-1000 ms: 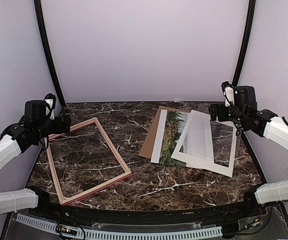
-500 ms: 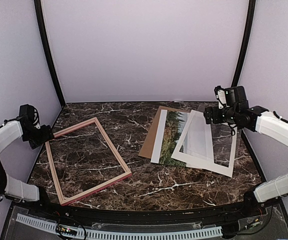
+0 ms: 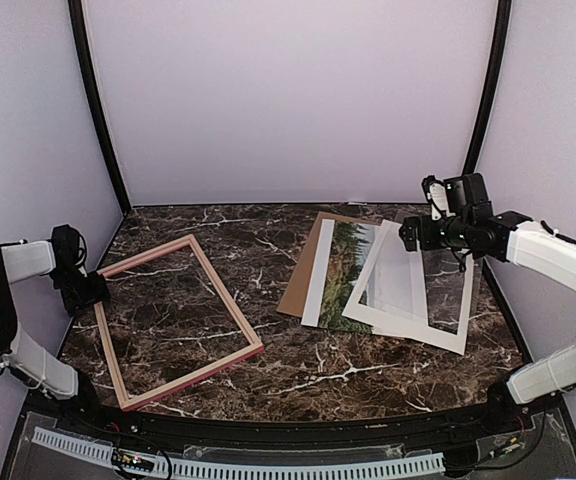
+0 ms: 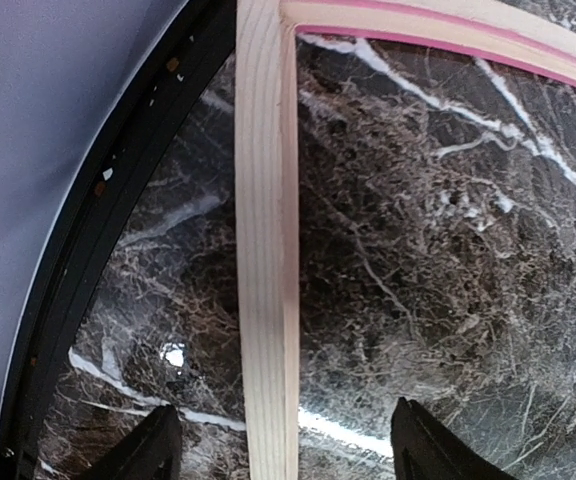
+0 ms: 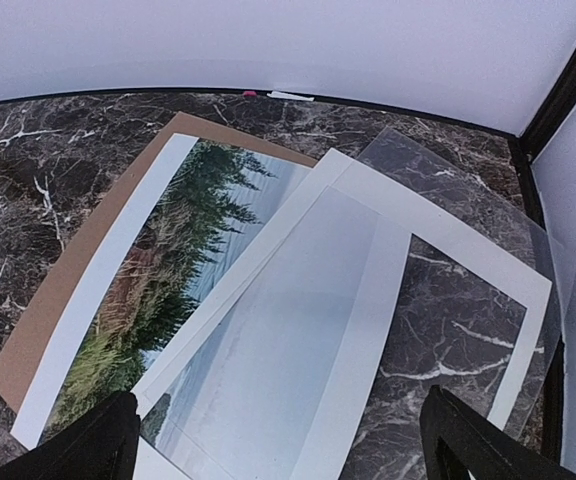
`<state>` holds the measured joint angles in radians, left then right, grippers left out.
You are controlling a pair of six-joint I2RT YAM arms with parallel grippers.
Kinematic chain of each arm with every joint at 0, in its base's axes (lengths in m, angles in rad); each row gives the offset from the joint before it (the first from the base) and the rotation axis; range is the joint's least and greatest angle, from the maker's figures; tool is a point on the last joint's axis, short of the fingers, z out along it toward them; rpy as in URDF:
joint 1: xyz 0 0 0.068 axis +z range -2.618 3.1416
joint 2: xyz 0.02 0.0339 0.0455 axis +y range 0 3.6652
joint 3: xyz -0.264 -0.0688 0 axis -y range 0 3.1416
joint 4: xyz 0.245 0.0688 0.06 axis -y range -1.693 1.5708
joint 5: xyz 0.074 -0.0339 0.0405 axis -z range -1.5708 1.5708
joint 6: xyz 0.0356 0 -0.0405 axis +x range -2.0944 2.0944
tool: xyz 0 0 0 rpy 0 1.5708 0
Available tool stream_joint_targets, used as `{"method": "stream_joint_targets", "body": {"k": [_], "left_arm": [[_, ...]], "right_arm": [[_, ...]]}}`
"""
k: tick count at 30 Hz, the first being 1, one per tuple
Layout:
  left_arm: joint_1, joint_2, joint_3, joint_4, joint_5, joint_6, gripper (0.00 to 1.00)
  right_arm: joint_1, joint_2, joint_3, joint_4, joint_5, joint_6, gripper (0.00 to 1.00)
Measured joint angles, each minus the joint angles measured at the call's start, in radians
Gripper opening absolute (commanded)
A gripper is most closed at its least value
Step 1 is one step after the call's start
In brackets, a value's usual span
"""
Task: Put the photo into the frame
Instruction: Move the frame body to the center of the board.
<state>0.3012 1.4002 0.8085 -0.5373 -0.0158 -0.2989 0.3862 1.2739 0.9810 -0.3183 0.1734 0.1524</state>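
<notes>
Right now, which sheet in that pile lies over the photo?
The white mat with the cut-out window: it overlaps the photo, while the brown board lies underneath the photo.

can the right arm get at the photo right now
Probably, but only partly. The right gripper hovers open above the stack, and the photo has its tree side bare on the backing board; the white mat lies over the rest.

Marble table (image 3: 308, 385) — pale lilac walls (image 3: 288, 100)
</notes>
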Motion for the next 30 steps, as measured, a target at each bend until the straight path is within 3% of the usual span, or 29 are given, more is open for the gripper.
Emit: {"method": "stream_joint_targets", "body": {"k": [17, 30], "left_arm": [[-0.006, 0.153, 0.012, -0.014, 0.027, 0.045, 0.32], [-0.249, 0.411, 0.31, -0.041, -0.031, 0.092, 0.18]], "right_arm": [[0.002, -0.006, 0.004, 0.006, -0.113, 0.03, 0.99], [0.002, 0.005, 0.004, -0.008, -0.108, 0.044, 0.99]]}}
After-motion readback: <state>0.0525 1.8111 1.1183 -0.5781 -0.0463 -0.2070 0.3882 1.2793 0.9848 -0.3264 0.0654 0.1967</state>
